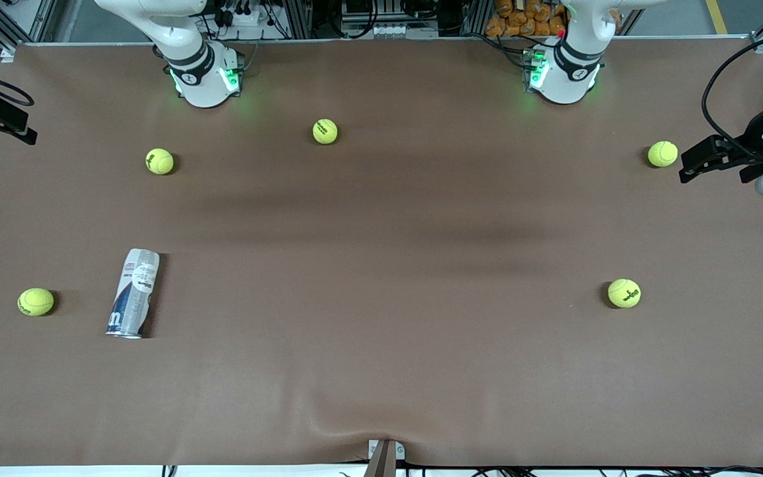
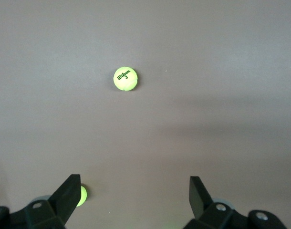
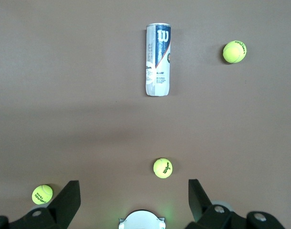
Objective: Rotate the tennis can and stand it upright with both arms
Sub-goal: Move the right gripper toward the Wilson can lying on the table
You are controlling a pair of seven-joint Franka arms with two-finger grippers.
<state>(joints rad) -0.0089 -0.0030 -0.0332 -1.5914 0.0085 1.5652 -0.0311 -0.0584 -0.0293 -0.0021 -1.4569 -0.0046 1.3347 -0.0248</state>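
Tennis ball (image 1: 36,301) at the right arm's end of the table, close to the front camera, just beside the tennis can (image 1: 134,293). Tennis can lying on its side on the brown table (image 1: 381,344), silver rim end toward the front camera, label with white W up (not upright yet). Second tennis ball (image 1: 159,161) farther from the front camera than the can, in front of the right arm's base (image 1: 204,78). Third tennis ball (image 1: 325,131) between the two bases. Fourth tennis ball (image 1: 624,293) toward the left arm's end, about as near the front camera as the can. Fifth tennis ball (image 1: 662,154) farther back, near the left arm's base (image 1: 563,71).

Right gripper (image 3: 134,200) high over the table near its own base, fingers (image 3: 69,195) spread wide, nothing between them; can (image 3: 158,59) well apart from it, no contact. Left gripper (image 2: 135,195) likewise up over bare table, fingers (image 2: 70,193) wide apart and empty, one ball (image 2: 125,78) well ahead of it. Both arms waiting.
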